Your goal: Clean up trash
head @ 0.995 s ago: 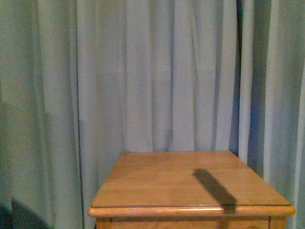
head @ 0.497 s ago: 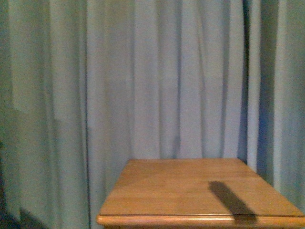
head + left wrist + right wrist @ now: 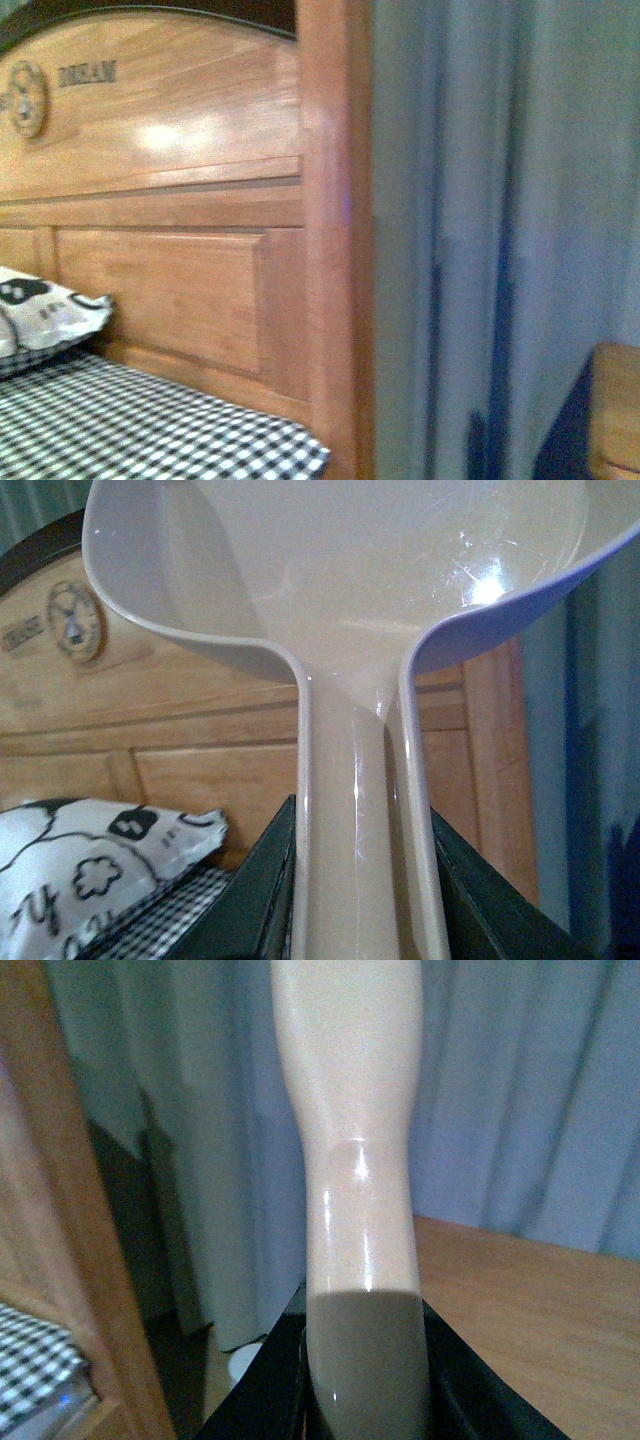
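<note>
The trash is out of view in every frame. In the left wrist view my left gripper (image 3: 362, 890) is shut on the long handle of the beige dustpan (image 3: 350, 580). Its dark fingers (image 3: 262, 890) press both sides of the handle, and the scoop fills the view beyond them. In the right wrist view my right gripper (image 3: 365, 1385) is shut on the smooth beige brush handle (image 3: 350, 1160), which stands up between the dark fingers (image 3: 262, 1390). The bristles are hidden. Neither arm shows in the front view.
A wooden headboard (image 3: 180, 200) with a thick post (image 3: 335, 250) stands behind a black-and-white checked bed (image 3: 130, 430). A white pillow with black prints (image 3: 45, 310) leans against it. Grey-blue curtains (image 3: 500, 200) hang to the right. A wooden nightstand (image 3: 540, 1310) stands beside them.
The front view has swung left. The nightstand that filled its lower middle is now at the right edge, and the headboard, bed and pillow have come into view.
</note>
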